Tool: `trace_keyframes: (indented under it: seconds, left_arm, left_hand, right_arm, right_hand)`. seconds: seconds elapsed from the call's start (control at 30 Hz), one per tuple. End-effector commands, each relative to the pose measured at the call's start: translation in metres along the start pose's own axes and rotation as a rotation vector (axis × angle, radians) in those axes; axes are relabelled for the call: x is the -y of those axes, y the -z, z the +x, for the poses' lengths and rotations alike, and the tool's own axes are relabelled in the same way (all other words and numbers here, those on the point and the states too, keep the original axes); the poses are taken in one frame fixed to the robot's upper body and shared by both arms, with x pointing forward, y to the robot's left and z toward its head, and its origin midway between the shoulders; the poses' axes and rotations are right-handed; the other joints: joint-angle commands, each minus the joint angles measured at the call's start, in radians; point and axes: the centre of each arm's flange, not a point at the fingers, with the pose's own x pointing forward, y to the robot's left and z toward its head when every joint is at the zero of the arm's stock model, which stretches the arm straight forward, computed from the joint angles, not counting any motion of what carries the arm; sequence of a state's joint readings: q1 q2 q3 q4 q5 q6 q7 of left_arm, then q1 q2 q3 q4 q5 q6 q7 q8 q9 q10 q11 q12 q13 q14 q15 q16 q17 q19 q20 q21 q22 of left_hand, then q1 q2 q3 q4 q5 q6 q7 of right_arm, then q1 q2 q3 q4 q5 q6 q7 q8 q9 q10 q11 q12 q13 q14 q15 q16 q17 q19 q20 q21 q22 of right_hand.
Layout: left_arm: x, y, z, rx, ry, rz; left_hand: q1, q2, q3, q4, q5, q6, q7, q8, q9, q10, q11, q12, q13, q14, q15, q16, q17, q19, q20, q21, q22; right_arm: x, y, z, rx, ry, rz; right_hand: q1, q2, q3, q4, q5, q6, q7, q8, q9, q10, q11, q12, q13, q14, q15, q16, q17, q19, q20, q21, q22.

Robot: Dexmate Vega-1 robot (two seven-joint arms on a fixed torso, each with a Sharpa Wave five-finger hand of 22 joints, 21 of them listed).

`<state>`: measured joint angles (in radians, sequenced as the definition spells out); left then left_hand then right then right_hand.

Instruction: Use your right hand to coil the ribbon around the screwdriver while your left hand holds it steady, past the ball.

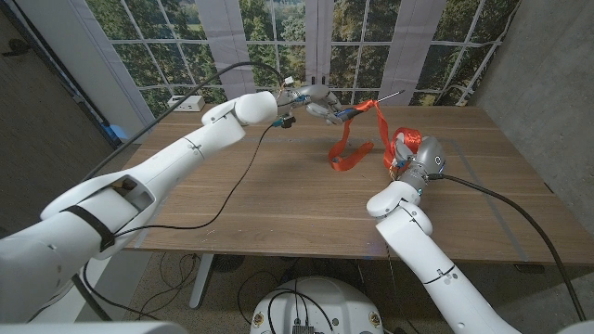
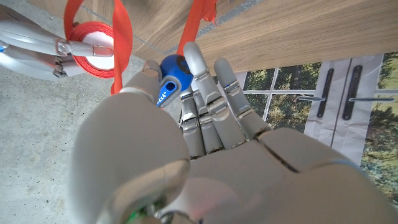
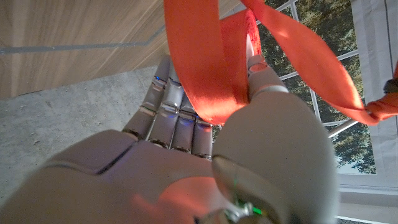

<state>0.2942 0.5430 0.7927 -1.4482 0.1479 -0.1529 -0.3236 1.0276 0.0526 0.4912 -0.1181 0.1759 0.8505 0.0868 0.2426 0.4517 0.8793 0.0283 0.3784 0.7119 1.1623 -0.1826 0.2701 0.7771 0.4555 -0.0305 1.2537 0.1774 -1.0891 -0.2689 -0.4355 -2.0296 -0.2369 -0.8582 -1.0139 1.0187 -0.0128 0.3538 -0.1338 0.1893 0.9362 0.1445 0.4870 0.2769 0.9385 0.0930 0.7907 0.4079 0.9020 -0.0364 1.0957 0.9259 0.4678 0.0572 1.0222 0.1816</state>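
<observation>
Fingers (image 2: 205, 93) of the left hand (image 1: 318, 100) are curled with the thumb around the blue-handled screwdriver (image 2: 169, 78), gripping it at the handle; in the head view its thin metal shaft points away toward the windows, above the far side of the wooden table (image 1: 278, 199). Fingers (image 3: 168, 115) of the right hand (image 1: 415, 156) press together behind a white-cored spool of orange satin ribbon (image 3: 211, 68), with the thumb closing on its front, so the roll is pinched.

The ribbon looks light, limp and slick: it will not hold a shape unless kept taut, and loose turns would likely slide along the smooth shaft. The spool is the sensible place to hold, since it feeds tape without crushing it. The screwdriver is rigid, and the handle gives the steadier grip.

From the spool the ribbon runs up to the screwdriver, where it bunches in a knot-like gather near the handle, then droops in a slack loop that reaches the table between the hands. I cannot tell how many turns sit on the shaft.
</observation>
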Motion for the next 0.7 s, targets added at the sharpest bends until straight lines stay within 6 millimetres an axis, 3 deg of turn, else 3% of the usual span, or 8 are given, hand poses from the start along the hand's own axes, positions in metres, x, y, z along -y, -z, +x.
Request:
trace_keyframes:
  seconds: [0.03,0.7]
  left_arm:
    - [0.000,0.000,-0.007,0.031,0.043,-0.017]
    - [-0.002,0.008,-0.026,0.087,0.071,-0.071]
  left_hand:
    - [0.093,0.102,0.089,-0.033,0.008,0.156,-0.072,0.005,0.029,0.176,-0.171,0.001,0.078,0.026,-0.044,-0.002,0.004,0.000,0.004,0.002,0.001]
    - [0.092,0.102,0.091,-0.032,0.008,0.156,-0.076,0.003,0.032,0.176,-0.171,-0.002,0.081,0.022,-0.044,-0.003,0.007,-0.003,0.004,0.001,0.001]
  right_arm:
    - [-0.003,0.002,0.037,-0.012,0.047,-0.042]
    - [-0.005,-0.020,0.095,0.022,0.039,-0.089]
  right_hand:
    - [0.073,0.089,0.054,-0.023,0.002,0.226,-0.033,0.092,0.132,0.116,-0.050,0.093,0.109,0.050,-0.119,0.010,0.005,-0.001,-0.003,0.010,0.001]
    - [0.073,0.098,0.039,-0.022,-0.003,0.222,-0.038,0.088,0.132,0.107,-0.059,0.089,0.111,0.038,-0.129,0.015,-0.013,-0.008,-0.009,0.012,0.000]
